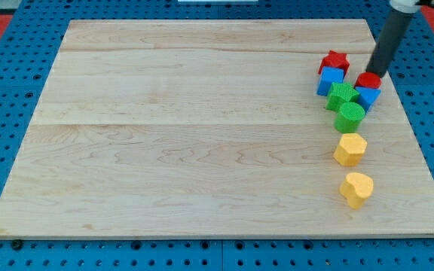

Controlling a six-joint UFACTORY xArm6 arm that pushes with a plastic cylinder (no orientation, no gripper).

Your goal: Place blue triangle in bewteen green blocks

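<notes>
The blue triangle [368, 96] lies near the board's right edge, under a red round block [368, 80]. Two green blocks sit just to its left: a star-like one [342, 94] and a round one [350, 116] below it, touching each other. The blue triangle touches the right side of the green pair and is not between them. My tip [373, 73] is at the top edge of the red round block, just above the blue triangle.
A red star block [334, 61] and a blue cube [330, 80] sit above and left of the greens. Two yellow blocks [349, 149] [356, 188] lie below them. The wooden board [202, 135] ends close to the right.
</notes>
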